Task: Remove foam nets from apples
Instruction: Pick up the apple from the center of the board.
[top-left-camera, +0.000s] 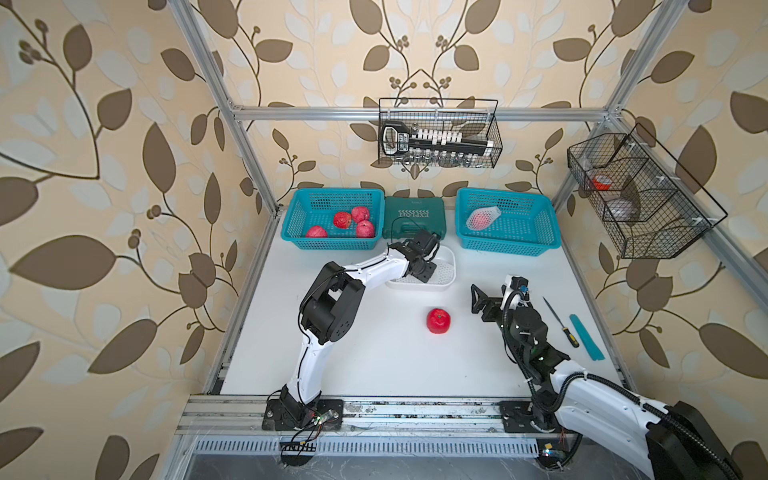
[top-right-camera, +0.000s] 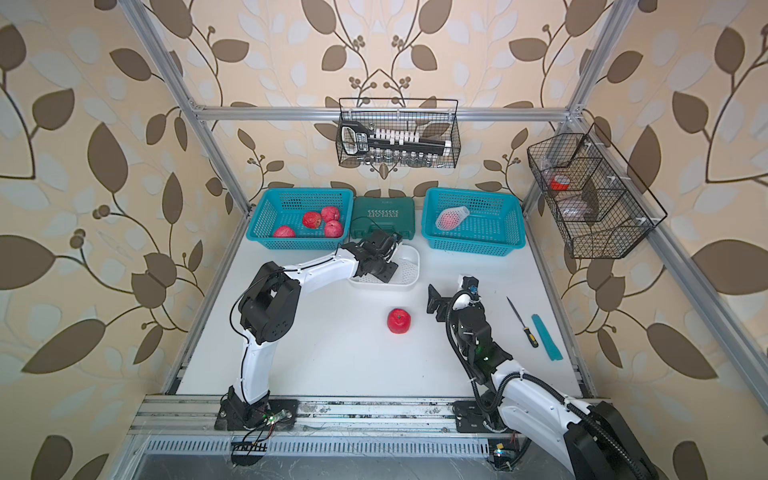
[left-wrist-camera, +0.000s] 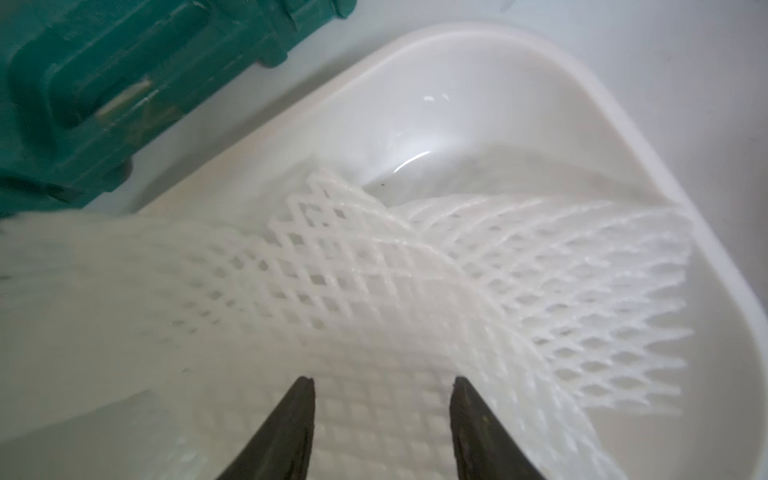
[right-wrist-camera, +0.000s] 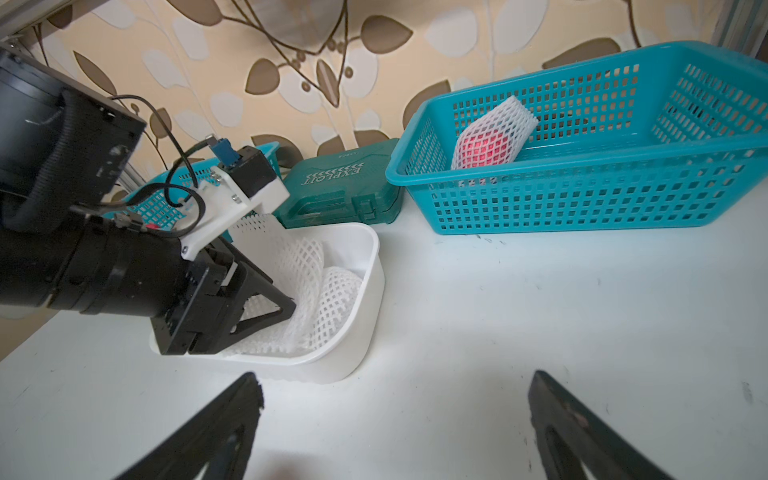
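The nets (left-wrist-camera: 415, 282) lay heaped in the tub (left-wrist-camera: 623, 124), one rearing beside my left claw (left-wrist-camera: 382, 386), whose jaws stood apart, pinching nothing. If I lifted out, a finger could snag that mesh and drag it over the rim. The right wrist view showed mesh against my fingertip (right-wrist-camera: 284, 308); the left wrist view missed that. My right claw (right-wrist-camera: 395, 380) gaped empty above the table (right-wrist-camera: 540, 311).

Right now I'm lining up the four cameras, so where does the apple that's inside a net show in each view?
Top view: the netted apple lies in the teal basket right of the green case.
Top view: the apple, same spot.
Left wrist: not in it.
Right wrist: the apple in that basket, near its left end.
Shared landmark: the green case, in all four views.
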